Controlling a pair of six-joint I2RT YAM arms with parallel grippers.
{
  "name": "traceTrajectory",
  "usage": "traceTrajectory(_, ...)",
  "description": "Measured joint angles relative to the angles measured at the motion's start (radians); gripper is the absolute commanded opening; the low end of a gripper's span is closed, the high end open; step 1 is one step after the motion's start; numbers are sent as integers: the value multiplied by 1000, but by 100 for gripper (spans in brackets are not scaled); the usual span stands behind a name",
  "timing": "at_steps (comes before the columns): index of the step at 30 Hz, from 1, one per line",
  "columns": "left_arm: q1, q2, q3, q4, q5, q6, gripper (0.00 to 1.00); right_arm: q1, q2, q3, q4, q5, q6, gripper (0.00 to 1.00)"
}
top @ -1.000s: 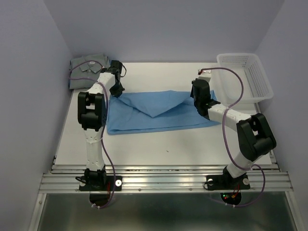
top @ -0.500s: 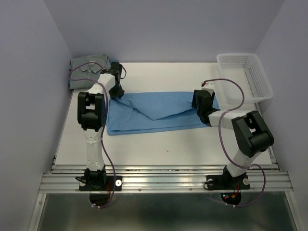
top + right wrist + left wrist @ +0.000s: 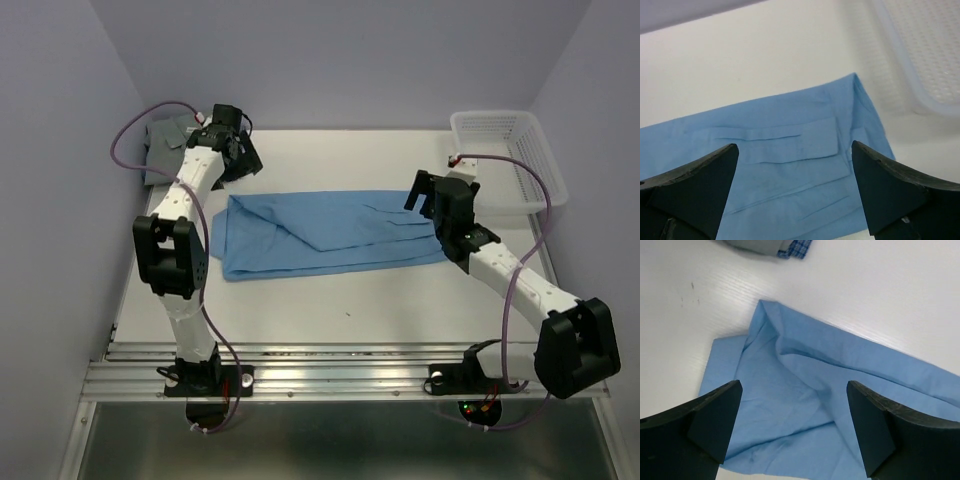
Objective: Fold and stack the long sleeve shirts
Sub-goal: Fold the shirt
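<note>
– What does the overhead camera give you that the wrist ones don't?

– The whole layout. The light blue shirt [image 3: 320, 232] lies folded into a long band across the middle of the table [image 3: 350, 295]. The grey-green shirt [image 3: 160, 150] sits folded in the far left corner, partly behind the left arm. The white mesh basket [image 3: 520, 150] is in the far right corner, its near edge just beside the blue shirt's right end.

– And the wrist cameras?

– Those show the jaws properly. The left gripper [image 3: 793, 390] is spread wide with nothing between its fingers [image 3: 710, 425], and it looks down on the rumpled left end of the blue shirt. At the top of that view, from under an edge of the grey-green shirt shows a scrap of a blue check one, which I can't make out from above.

– The right one?

– The right gripper [image 3: 795, 147] is spread wide too, and holds nothing. Below it is the shirt's right end, lying smoother, with a flat square-ended strip of cloth across it. The basket wall is off to the right.

– Is either gripper touching the cloth?

– No. Both are clear of it. The left one is over the table between the light blue and grey-green shirts.
</note>
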Motion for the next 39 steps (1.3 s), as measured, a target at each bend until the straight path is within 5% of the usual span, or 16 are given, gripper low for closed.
traceTrajectory(7,-111,-143,-11,120,133,-5,99,-1,160,119,2,-295,21,100)
traceTrajectory(16,-196,179,-71,254,311,-38,99,-64,562,249,-26,-354,41,100)
traceTrajectory(28,-156,139,-230,349,283,-78,99,-118,515,130,61,-397,127,100)
traceTrajectory(33,-156,280,1,258,283,-82,99,-102,341,-68,80,-491,228,100)
traceTrajectory(39,-170,609,576,125,286,-81,99,90,124,-261,45,-543,337,100)
